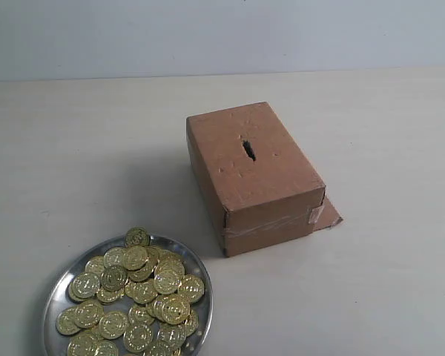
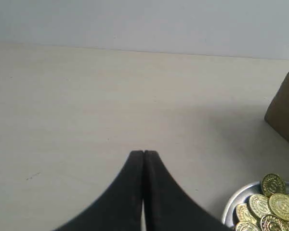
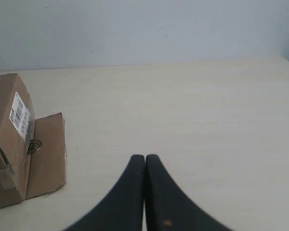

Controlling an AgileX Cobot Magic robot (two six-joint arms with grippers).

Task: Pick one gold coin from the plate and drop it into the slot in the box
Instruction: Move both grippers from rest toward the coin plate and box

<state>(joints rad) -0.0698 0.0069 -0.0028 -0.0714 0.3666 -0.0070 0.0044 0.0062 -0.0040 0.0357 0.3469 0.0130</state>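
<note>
A shiny silver plate (image 1: 53, 297) sits at the front left of the exterior view, heaped with several gold coins (image 1: 137, 293). The brown cardboard box (image 1: 267, 182) stands mid-table, its dark ragged slot (image 1: 248, 150) in the top face and a flap (image 1: 328, 216) at its base. Neither arm shows in the exterior view. My left gripper (image 2: 143, 153) is shut and empty over bare table, with the plate's rim (image 2: 235, 202) and coins (image 2: 272, 207) to one side. My right gripper (image 3: 145, 157) is shut and empty, the box (image 3: 7, 139) off to its side.
A single gold coin (image 3: 33, 147) lies on the box's flap (image 3: 47, 156) against the box wall. A white barcode label (image 3: 19, 115) is on that box end. The pale table (image 1: 371, 282) ends at a grey back wall (image 1: 222, 33).
</note>
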